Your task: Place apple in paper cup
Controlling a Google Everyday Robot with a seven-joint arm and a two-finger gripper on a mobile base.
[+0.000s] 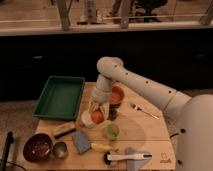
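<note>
The apple (97, 116) is a small red-orange ball held above the wooden table, right beside the white paper cup (87, 119) on its left. My gripper (99, 108) hangs from the white arm at a slant, holding the apple. The paper cup stands upright and is partly covered by the gripper and the apple.
An orange-red bowl (117, 95) sits behind the gripper. A translucent green cup (111, 131) stands in front of the apple. A green tray (60, 97) is at the left. A dark bowl (37, 147), metal cup (60, 149), blue sponge (81, 142), banana (102, 147), fork (144, 110) and a white-handled brush (127, 157) lie around.
</note>
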